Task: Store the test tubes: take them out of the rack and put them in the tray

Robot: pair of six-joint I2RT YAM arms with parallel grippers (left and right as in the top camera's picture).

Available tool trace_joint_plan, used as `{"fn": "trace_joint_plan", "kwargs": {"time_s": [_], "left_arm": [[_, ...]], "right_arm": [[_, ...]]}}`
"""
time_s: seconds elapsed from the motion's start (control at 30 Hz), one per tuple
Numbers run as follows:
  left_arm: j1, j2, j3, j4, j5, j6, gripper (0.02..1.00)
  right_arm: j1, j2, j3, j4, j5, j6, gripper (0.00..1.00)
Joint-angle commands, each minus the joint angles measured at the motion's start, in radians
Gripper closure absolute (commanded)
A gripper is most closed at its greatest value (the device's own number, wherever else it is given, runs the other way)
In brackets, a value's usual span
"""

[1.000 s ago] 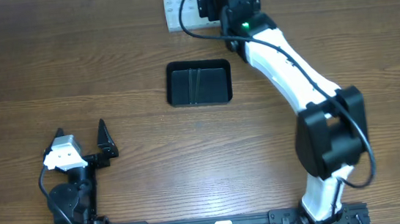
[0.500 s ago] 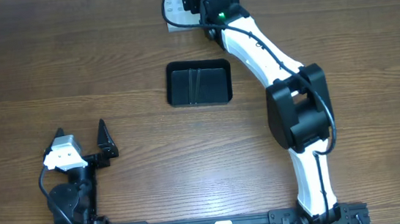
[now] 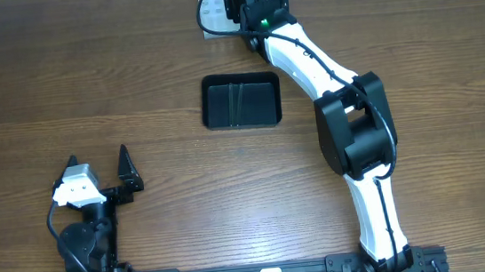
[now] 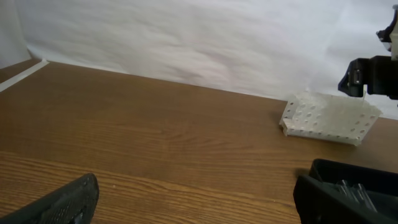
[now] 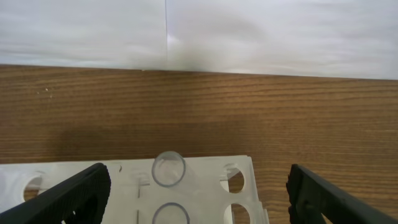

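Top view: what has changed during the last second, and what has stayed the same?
The right arm swung toward the view's left, carrying the right gripper farther over the rack. Its open fingers now flank a test tube standing in the rack. Nothing was grasped or released. The left gripper, the tray and the tubes lying in it stayed put.

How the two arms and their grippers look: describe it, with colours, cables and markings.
The right arm has white links and bulky black joints. A thin black cable loops beside its wrist, and a green light glows there. The left arm is black, with a white block behind its gripper. The left gripper and the right gripper each have two black tapered fingers. No markings are legible.
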Motion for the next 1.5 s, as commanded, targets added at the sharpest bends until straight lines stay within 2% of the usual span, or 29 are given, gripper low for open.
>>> {"fn": "trace_joint_plan", "kwargs": {"time_s": [0.03,0.33,0.67,0.83,1.0,1.27,1.5], "left_arm": [[0.005,-0.009,-0.004,-0.003,0.013,0.014,0.02],[0.005,-0.009,-0.004,-0.003,0.014,0.014,0.023],[0.005,-0.009,-0.004,-0.003,0.013,0.014,0.02],[0.005,-0.009,-0.004,-0.003,0.013,0.014,0.023],[0.005,-0.009,-0.004,-0.003,0.013,0.014,0.02],[0.005,-0.009,-0.004,-0.003,0.013,0.014,0.02],[0.005,-0.009,-0.004,-0.003,0.013,0.014,0.023]], "right_arm": [[0.009,0.018,0.028,-0.003,0.017,0.007,0.115],[0.011,0.027,0.028,-0.017,0.013,0.007,0.156],[0.014,0.027,0.028,-0.019,0.013,0.007,0.408],[0.013,0.027,0.028,-0.021,0.013,0.007,0.617],[0.015,0.027,0.028,-0.023,0.013,0.007,0.649],[0.018,0.027,0.028,-0.023,0.013,0.007,0.803],[0.023,0.027,0.028,-0.023,0.013,0.007,0.884]]}}
